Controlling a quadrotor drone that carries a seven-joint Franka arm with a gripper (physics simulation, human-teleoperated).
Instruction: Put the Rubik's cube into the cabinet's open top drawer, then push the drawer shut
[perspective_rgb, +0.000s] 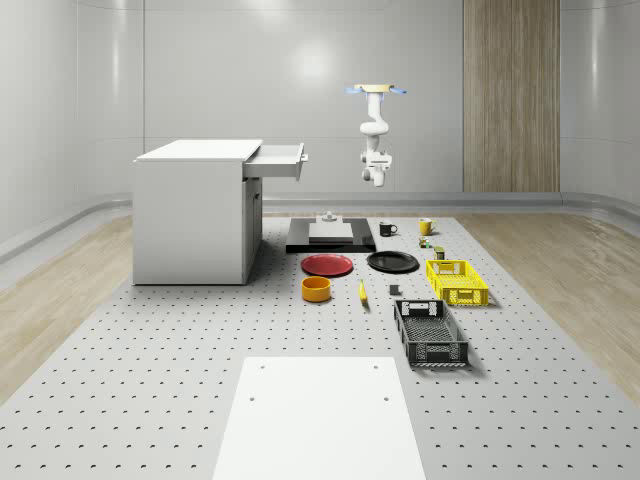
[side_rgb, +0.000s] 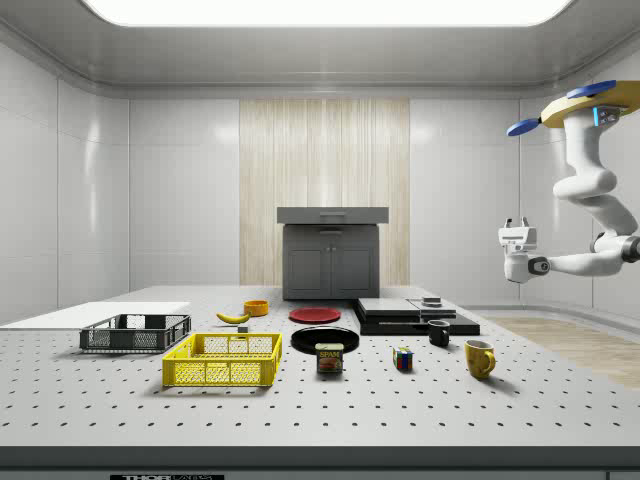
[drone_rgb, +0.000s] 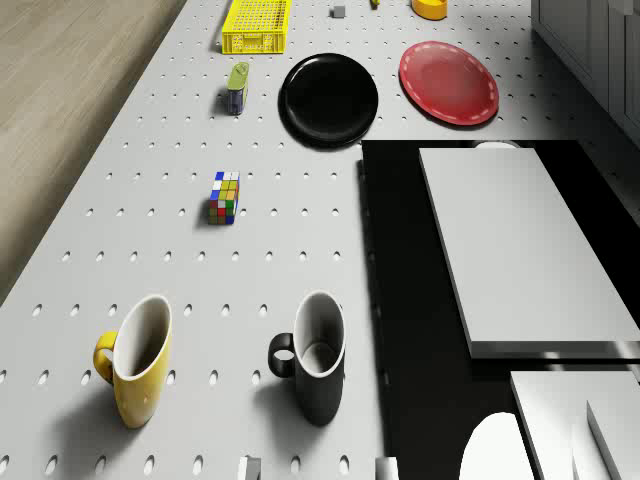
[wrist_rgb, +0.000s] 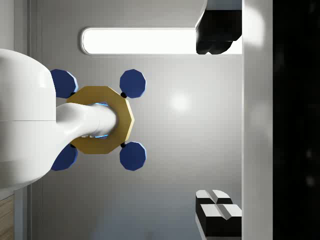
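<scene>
Multicoloured Rubik's cube sits on my perforated grey table, beside a small labelled tin can and nearer than a yellow mug and a black mug, well apart from the cabinet. To the left, the white cabinet has its top drawer pulled open. My yellow quadrotor drone hovers high above the table's far end, the white arm's two-finger gripper hanging empty in the air, fingers spread.
</scene>
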